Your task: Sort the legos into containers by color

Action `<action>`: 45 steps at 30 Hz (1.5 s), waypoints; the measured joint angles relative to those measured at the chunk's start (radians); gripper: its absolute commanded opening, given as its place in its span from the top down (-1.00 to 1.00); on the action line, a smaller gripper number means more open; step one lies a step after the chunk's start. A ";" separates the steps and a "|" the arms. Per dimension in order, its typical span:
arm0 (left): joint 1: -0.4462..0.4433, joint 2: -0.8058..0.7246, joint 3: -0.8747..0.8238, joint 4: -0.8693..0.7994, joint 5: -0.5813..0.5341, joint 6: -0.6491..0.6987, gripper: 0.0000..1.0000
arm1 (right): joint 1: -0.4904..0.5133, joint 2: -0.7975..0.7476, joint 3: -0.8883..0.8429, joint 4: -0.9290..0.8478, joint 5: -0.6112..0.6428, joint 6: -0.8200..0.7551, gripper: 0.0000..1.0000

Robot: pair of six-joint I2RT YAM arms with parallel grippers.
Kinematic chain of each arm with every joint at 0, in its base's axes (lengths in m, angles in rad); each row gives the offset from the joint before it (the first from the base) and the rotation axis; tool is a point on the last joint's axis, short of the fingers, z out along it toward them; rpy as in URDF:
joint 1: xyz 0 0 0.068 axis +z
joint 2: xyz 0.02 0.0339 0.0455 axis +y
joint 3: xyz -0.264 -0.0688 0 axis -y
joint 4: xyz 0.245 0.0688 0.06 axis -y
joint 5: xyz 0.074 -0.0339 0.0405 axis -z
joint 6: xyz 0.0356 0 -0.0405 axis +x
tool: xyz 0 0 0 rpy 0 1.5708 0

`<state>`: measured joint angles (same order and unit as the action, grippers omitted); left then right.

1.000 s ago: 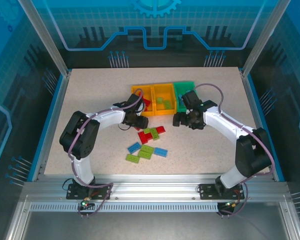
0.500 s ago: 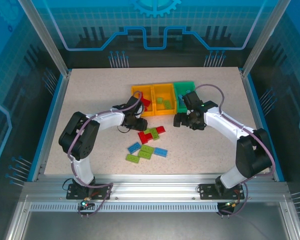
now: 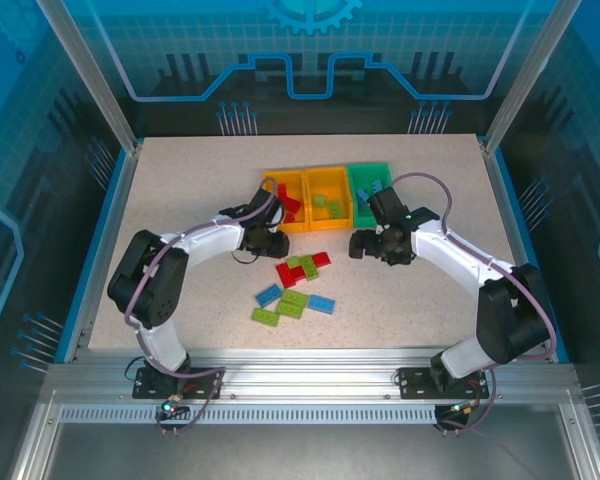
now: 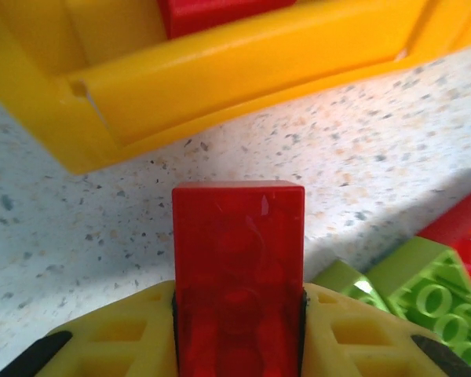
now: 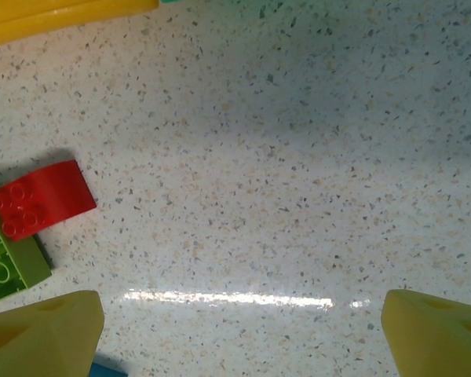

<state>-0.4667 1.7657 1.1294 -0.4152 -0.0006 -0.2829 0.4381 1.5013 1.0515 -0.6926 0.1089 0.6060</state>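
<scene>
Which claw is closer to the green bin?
Right. The right claw is just in front of the green bin; the left claw, gripping a red brick, is by the leftmost orange bin.

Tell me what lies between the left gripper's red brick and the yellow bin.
A bare strip of table; the left wrist view shows it separating the red brick in the left gripper from the yellow bin.

No readable text, no labels or brands, no numbers or signs
</scene>
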 measured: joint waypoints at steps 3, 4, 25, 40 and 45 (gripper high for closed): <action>0.000 -0.035 0.066 -0.030 -0.005 -0.003 0.43 | 0.051 0.003 -0.005 0.017 0.003 -0.005 -0.84; 0.000 -0.039 0.097 -0.037 -0.008 -0.003 0.42 | 0.076 0.006 -0.005 0.028 0.004 -0.013 -0.84; 0.101 0.293 0.520 -0.111 -0.020 -0.005 0.12 | 0.184 0.260 0.115 0.100 -0.147 0.307 -0.86; 0.097 0.229 0.449 -0.042 -0.016 -0.060 -0.98 | 0.134 0.359 0.176 0.133 -0.247 0.653 -0.72; 0.095 0.135 0.373 -0.003 0.002 -0.084 -0.98 | 0.134 0.430 0.238 0.113 -0.266 0.716 -0.65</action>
<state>-0.3714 1.9003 1.5028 -0.4187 0.0017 -0.3672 0.5724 1.9308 1.2896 -0.5800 -0.1570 1.3216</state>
